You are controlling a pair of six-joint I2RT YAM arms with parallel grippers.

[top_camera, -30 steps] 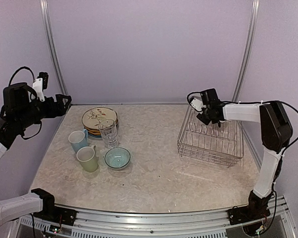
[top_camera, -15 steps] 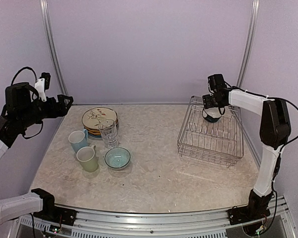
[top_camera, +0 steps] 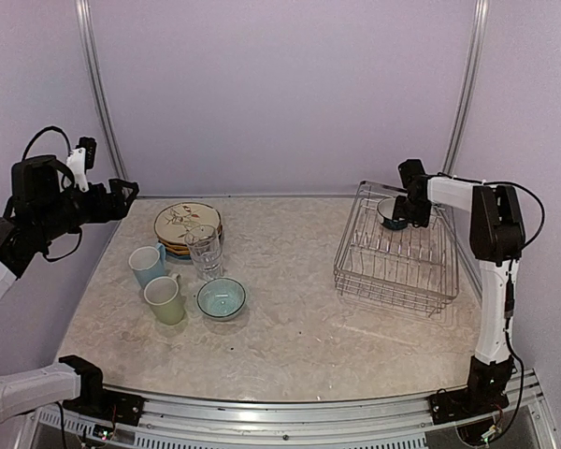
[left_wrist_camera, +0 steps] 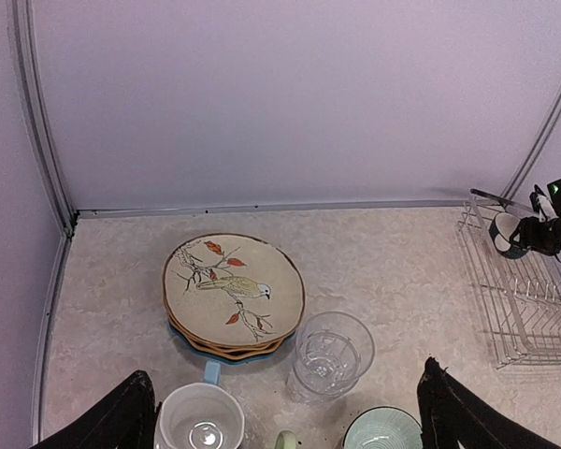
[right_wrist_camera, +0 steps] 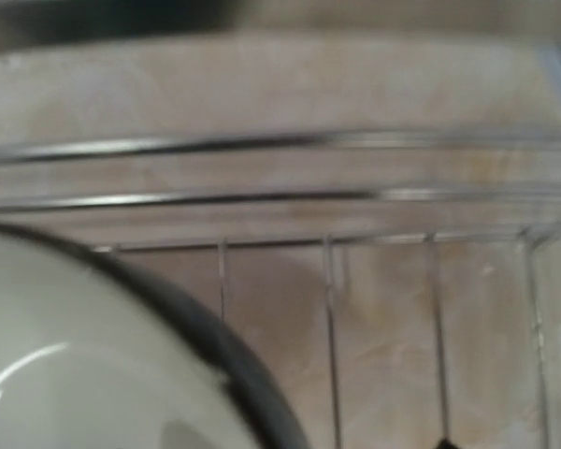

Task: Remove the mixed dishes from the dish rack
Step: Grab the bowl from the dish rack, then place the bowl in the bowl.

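The dish rack point(top_camera: 397, 254) stands at the right of the table. A dark-rimmed bowl point(top_camera: 389, 213), white inside, sits tilted at its far end and fills the lower left of the right wrist view point(right_wrist_camera: 56, 355). My right gripper point(top_camera: 405, 211) hangs right beside that bowl; its jaws are hidden. On the left of the table stand stacked plates point(top_camera: 187, 224), a clear glass point(top_camera: 204, 251), a light blue mug point(top_camera: 147, 265), a pale green mug point(top_camera: 165, 299) and a teal bowl point(top_camera: 222, 297). My left gripper point(left_wrist_camera: 285, 374) is open and empty, high above them.
The rack's wire walls point(right_wrist_camera: 327, 281) rise close around the bowl, and the back wall stands just behind the rack. In the left wrist view the plates point(left_wrist_camera: 234, 295), glass point(left_wrist_camera: 332, 355) and blue mug point(left_wrist_camera: 198, 421) cluster together, with the rack point(left_wrist_camera: 528, 299) at far right.
My right arm has swung from the rack's far left corner toward its far edge and dropped beside the bowl. The left arm has hardly moved.
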